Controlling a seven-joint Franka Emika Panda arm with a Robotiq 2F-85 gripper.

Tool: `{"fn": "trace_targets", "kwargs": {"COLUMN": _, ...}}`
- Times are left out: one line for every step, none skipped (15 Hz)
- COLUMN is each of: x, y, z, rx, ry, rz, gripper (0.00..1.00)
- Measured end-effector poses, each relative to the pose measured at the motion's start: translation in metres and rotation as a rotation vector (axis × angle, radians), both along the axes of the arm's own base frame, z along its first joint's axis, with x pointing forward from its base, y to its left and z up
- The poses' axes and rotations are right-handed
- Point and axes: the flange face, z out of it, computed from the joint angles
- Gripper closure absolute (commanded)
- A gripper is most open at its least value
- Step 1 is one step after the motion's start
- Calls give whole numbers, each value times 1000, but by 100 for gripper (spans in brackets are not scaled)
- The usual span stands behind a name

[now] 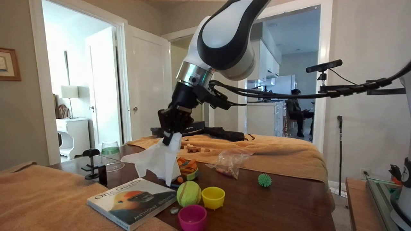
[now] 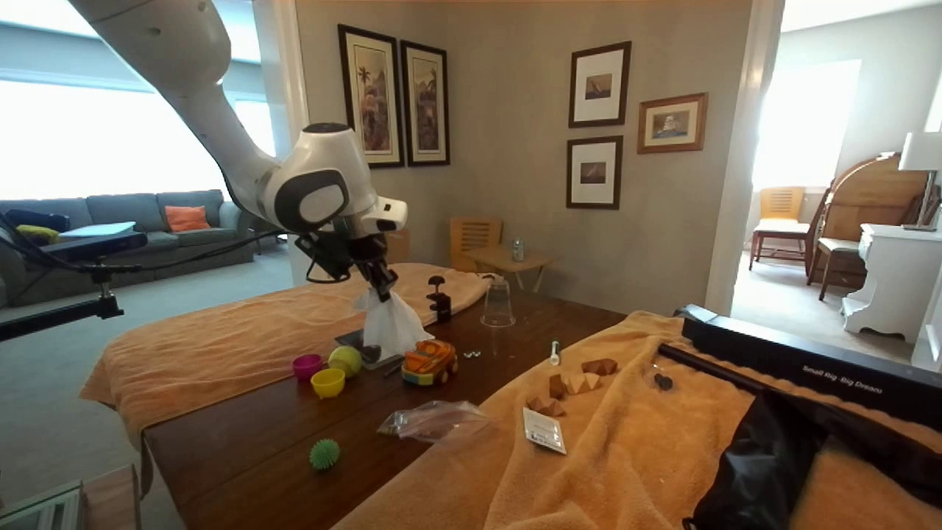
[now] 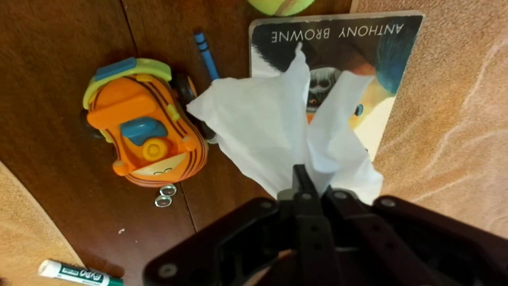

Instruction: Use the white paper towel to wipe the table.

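Since the white paper towel (image 1: 160, 158) is already grabbed, wiping is probably what's left

It hangs loose from the gripper (image 3: 319, 186), pinched tight on it, beside the toy car (image 3: 147, 127) and overlapping the book (image 1: 135, 200) in the wrist view. So pickup's done; whether its lowest corner brushes the bench (image 2: 235, 456) is hard to tell, and no wiping shows yet. Pose-wise, the arm (image 1: 221, 35) reaches in from above, slanted, gripper aimed downward.
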Motion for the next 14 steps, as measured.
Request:
{"fn": "trace_targets", "kwargs": {"x": 2, "y": -5, "z": 6, "rx": -1, "ry": -12, "rz": -7, "gripper": 100}}
{"fn": "trace_targets", "kwargs": {"x": 4, "y": -12, "z": 12, "rx": -3, "ry": -25, "rz": -16, "gripper": 100}}
{"fn": "trace_targets", "kwargs": {"x": 7, "y": -19, "z": 17, "rx": -5, "ry": -37, "rz": -23, "gripper": 100}}
{"fn": "trace_targets", "kwargs": {"x": 10, "y": -26, "z": 22, "rx": -9, "ry": -53, "rz": -29, "gripper": 100}}
{"fn": "trace_targets", "kwargs": {"x": 12, "y": -34, "z": 28, "rx": -12, "ry": -69, "rz": -37, "gripper": 100}}
{"fn": "trace_targets", "kwargs": {"x": 14, "y": -41, "z": 34, "rx": -14, "ry": -87, "rz": -45, "gripper": 100}}
{"fn": "trace_targets", "kwargs": {"x": 16, "y": -46, "z": 39, "rx": -15, "ry": -104, "rz": -51, "gripper": 100}}
{"fn": "trace_targets", "kwargs": {"x": 17, "y": -51, "z": 45, "rx": -15, "ry": -122, "rz": -56, "gripper": 100}}
{"fn": "trace_targets", "kwargs": {"x": 18, "y": -54, "z": 50, "rx": -15, "ry": -139, "rz": -61, "gripper": 100}}
{"fn": "trace_targets", "kwargs": {"x": 18, "y": -57, "z": 55, "rx": -14, "ry": -156, "rz": -66, "gripper": 100}}
{"fn": "trace_targets", "kwargs": {"x": 18, "y": -60, "z": 59, "rx": -13, "ry": -170, "rz": -72, "gripper": 100}}
{"fn": "trace_targets", "kwargs": {"x": 18, "y": -64, "z": 63, "rx": -17, "ry": -184, "rz": -76, "gripper": 100}}
{"fn": "trace_targets", "kwargs": {"x": 18, "y": -71, "z": 66, "rx": -24, "ry": -197, "rz": -80, "gripper": 100}}
{"fn": "trace_targets", "kwargs": {"x": 19, "y": -80, "z": 67, "rx": -37, "ry": -209, "rz": -86, "gripper": 100}}
